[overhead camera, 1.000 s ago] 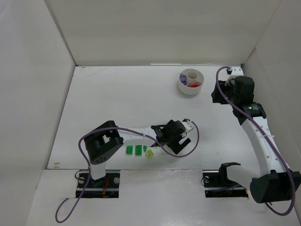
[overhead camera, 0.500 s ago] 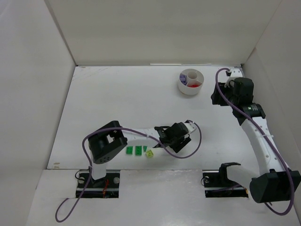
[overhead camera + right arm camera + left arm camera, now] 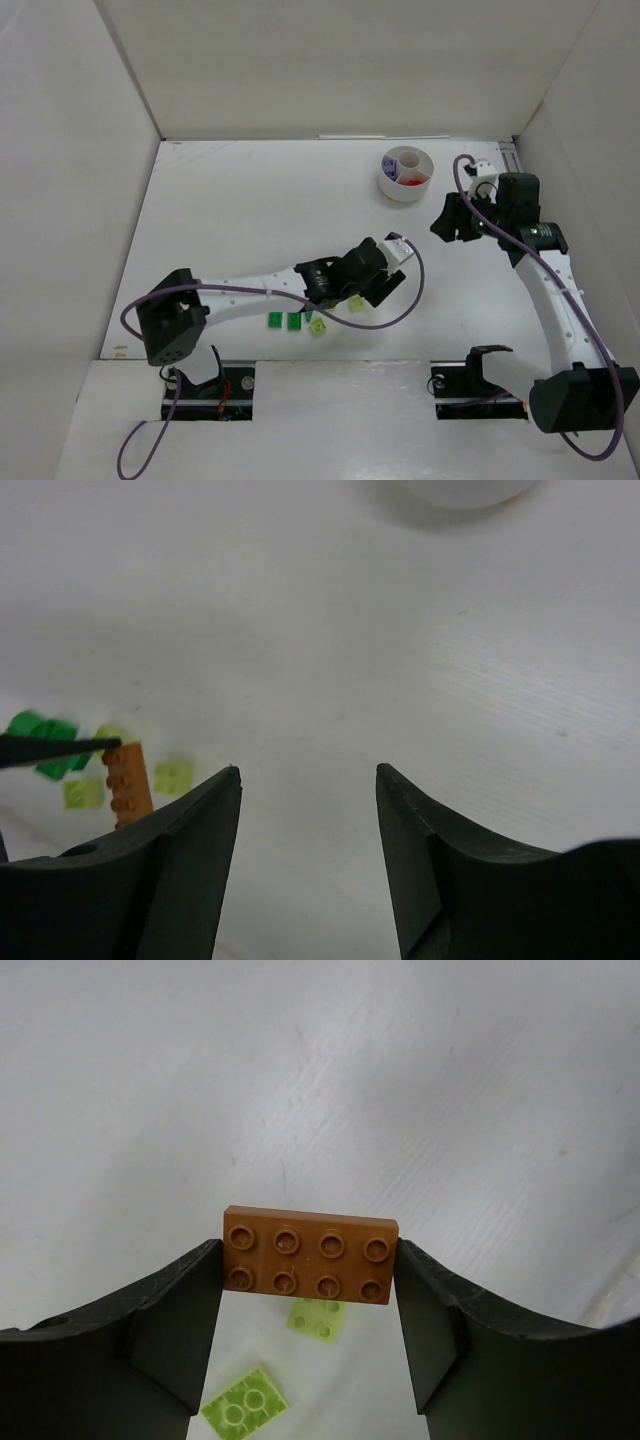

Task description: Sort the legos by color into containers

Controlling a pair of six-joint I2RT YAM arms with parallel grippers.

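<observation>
An orange-brown lego (image 3: 308, 1255), a flat plate with eight studs, is held by its short ends in my left gripper (image 3: 308, 1262), which is shut on it above the table. The same lego (image 3: 128, 782) shows in the right wrist view. Under it lie two lime legos (image 3: 356, 302) (image 3: 318, 326), and left of them two dark green ones (image 3: 274, 320) (image 3: 294, 321). My left gripper (image 3: 375, 276) hovers near the front middle. The round white dish of containers (image 3: 405, 174) stands at the back right with red and purple pieces inside. My right gripper (image 3: 447, 218) hangs open and empty in front of the dish, to its right.
White walls close in the table on the left, back and right. A purple cable loops off the left wrist (image 3: 412, 290) over the table. The dish edge (image 3: 465, 492) just shows at the top of the right wrist view.
My left gripper has shut on the orange-brown lego and raised it, uncovering a lime lego beneath. The left arm's base has swung left. The right gripper has moved left and nearer.
</observation>
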